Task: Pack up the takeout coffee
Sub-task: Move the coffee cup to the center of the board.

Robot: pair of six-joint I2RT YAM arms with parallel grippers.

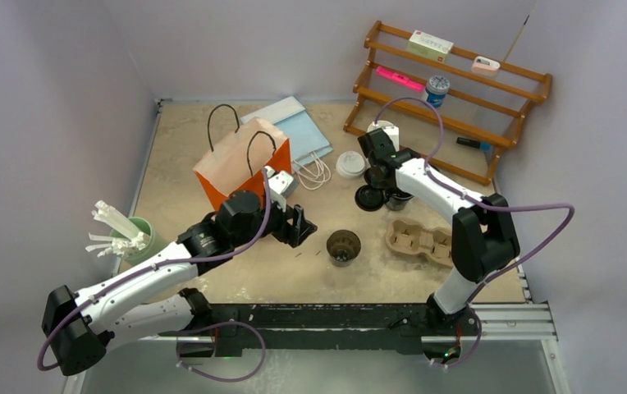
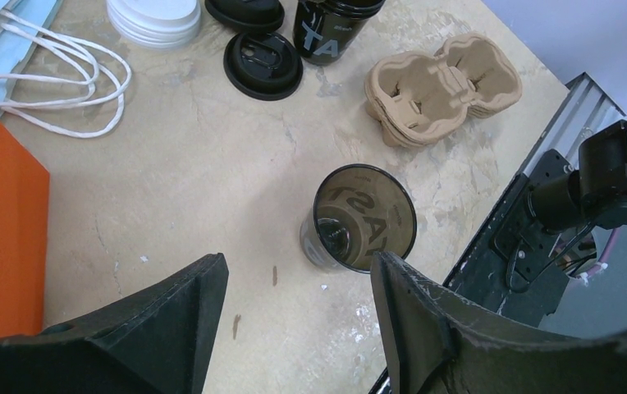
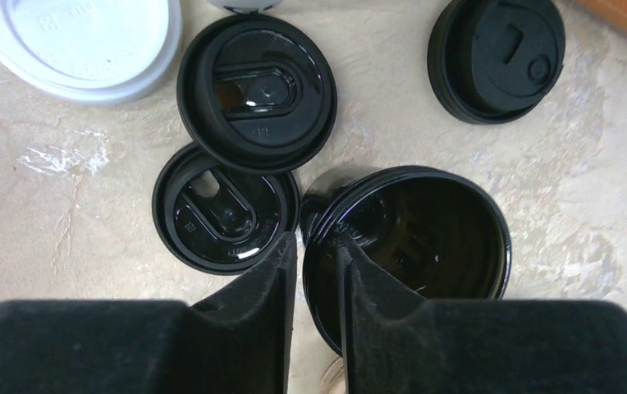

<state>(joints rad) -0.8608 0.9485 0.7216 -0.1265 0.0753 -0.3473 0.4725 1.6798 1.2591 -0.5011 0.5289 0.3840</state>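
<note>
One black-tinted plastic cup (image 1: 343, 246) stands open and alone mid-table; in the left wrist view this cup (image 2: 363, 217) shows white print through its wall. My left gripper (image 1: 298, 226) hovers just left of it, open, with bare table between its fingers (image 2: 298, 279). At the back, my right gripper (image 3: 317, 246) straddles the rim of another black cup (image 3: 425, 238), one finger inside and one outside, closing on the wall. Three black lids (image 3: 257, 82) (image 3: 224, 209) (image 3: 496, 57) lie around it. In the top view that right gripper (image 1: 380, 176) is over the cup and lid cluster (image 1: 372, 197).
A brown pulp carrier (image 1: 418, 240) lies right of the lone cup. White lids (image 1: 350, 164) sit behind the black ones. An orange paper bag (image 1: 240, 164) stands behind my left arm, a green cup of white stirrers (image 1: 134, 236) at far left, a wooden rack (image 1: 450, 90) at back right.
</note>
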